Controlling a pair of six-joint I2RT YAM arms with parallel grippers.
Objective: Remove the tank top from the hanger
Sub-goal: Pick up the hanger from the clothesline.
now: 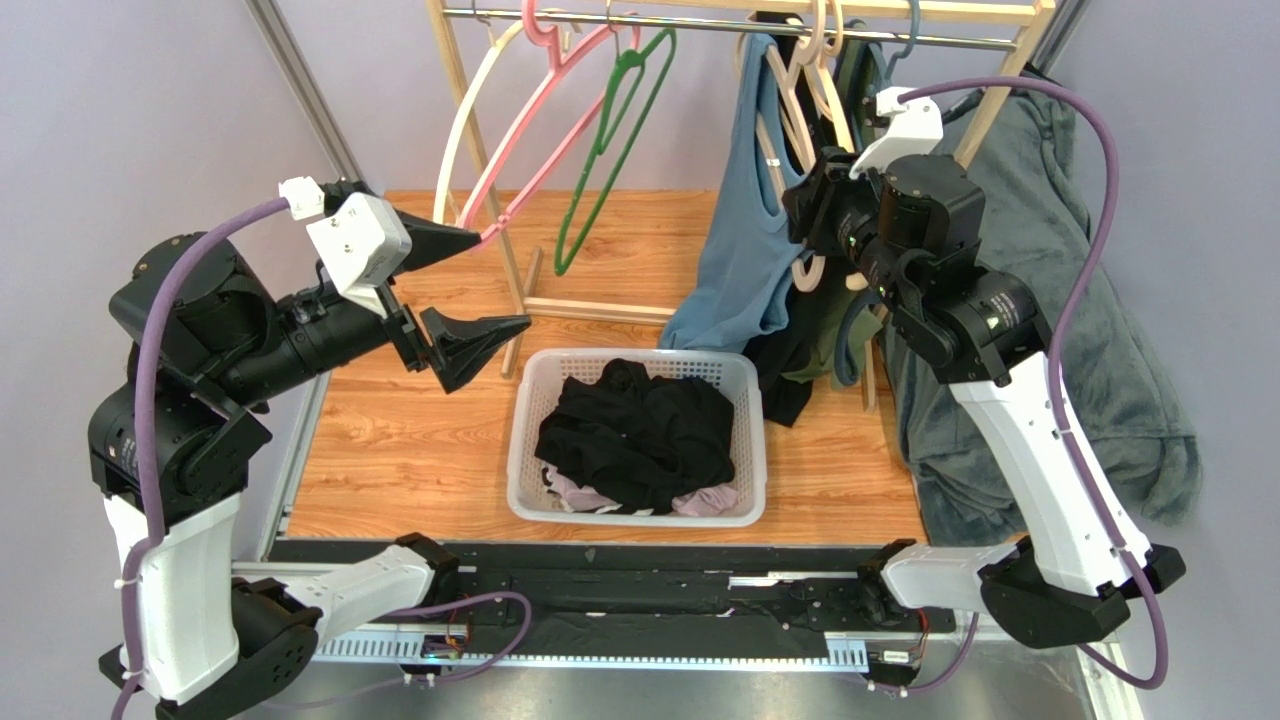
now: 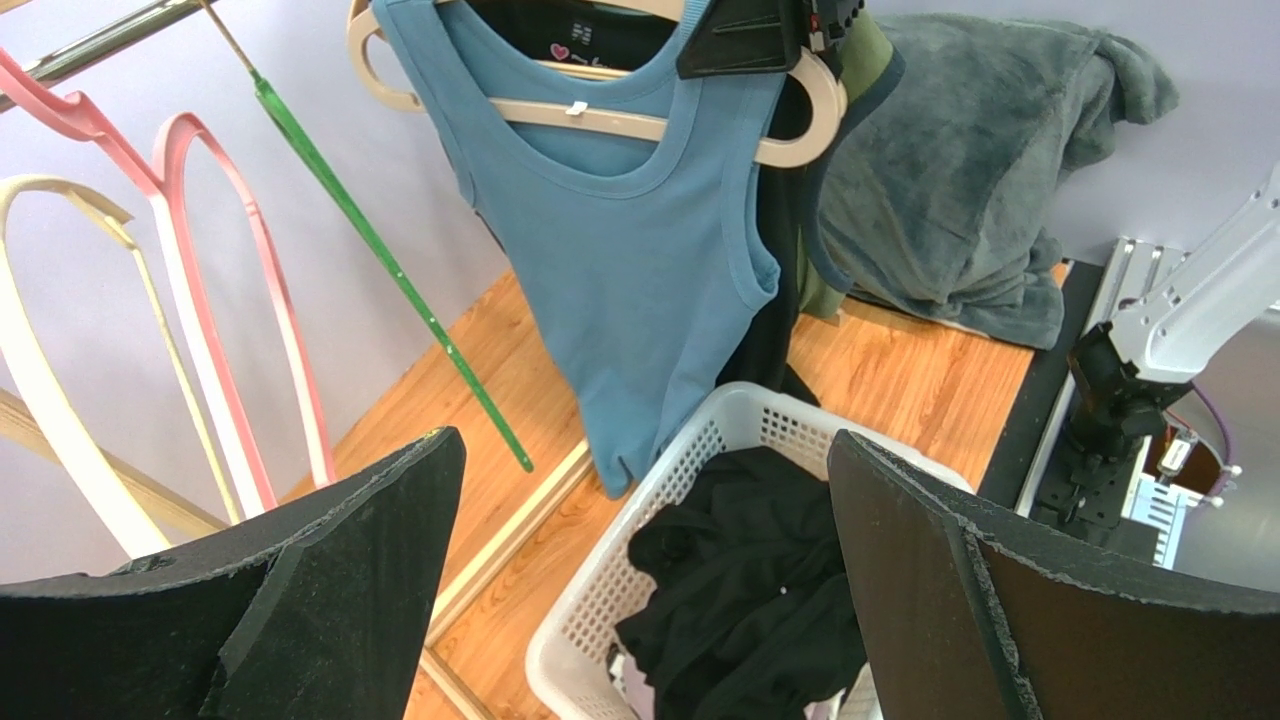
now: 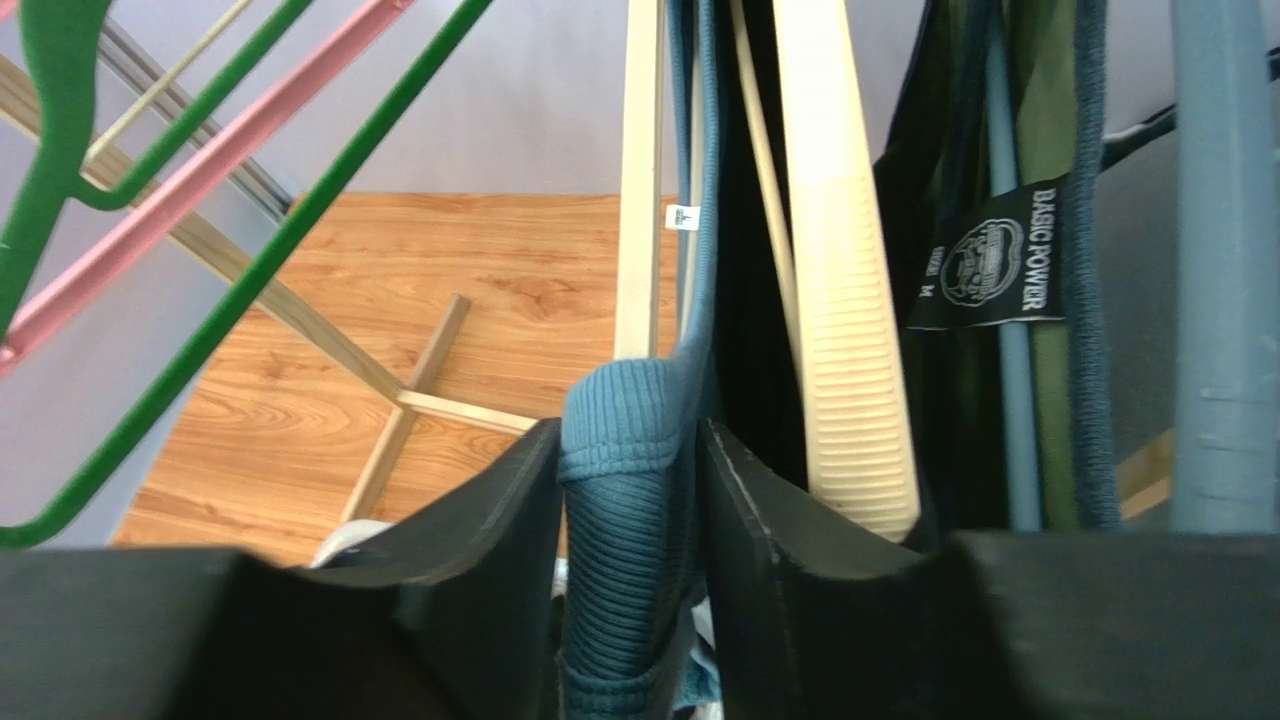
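Note:
A blue ribbed tank top [image 1: 747, 248] hangs on a cream hanger [image 1: 793, 128] on the rail at the back; it also shows in the left wrist view [image 2: 631, 255] on its hanger [image 2: 601, 117]. My right gripper [image 1: 804, 210] is up at the hanger's right end, shut on the tank top's shoulder strap [image 3: 631, 525], which is pinched between its fingers [image 3: 481, 555]. My left gripper [image 1: 489, 285] is open and empty, raised to the left of the tank top and above the floor beside the basket; its fingertips [image 2: 376, 525] frame the basket.
A white basket [image 1: 529, 405] with black clothes stands below the rail. Empty cream, pink [image 1: 526, 135] and green [image 1: 601, 150] hangers hang at the left. Dark garments hang behind the tank top. A grey-green blanket [image 1: 1082, 315] lies at the right. The rack's wooden legs [image 1: 519, 293] stand near my left gripper.

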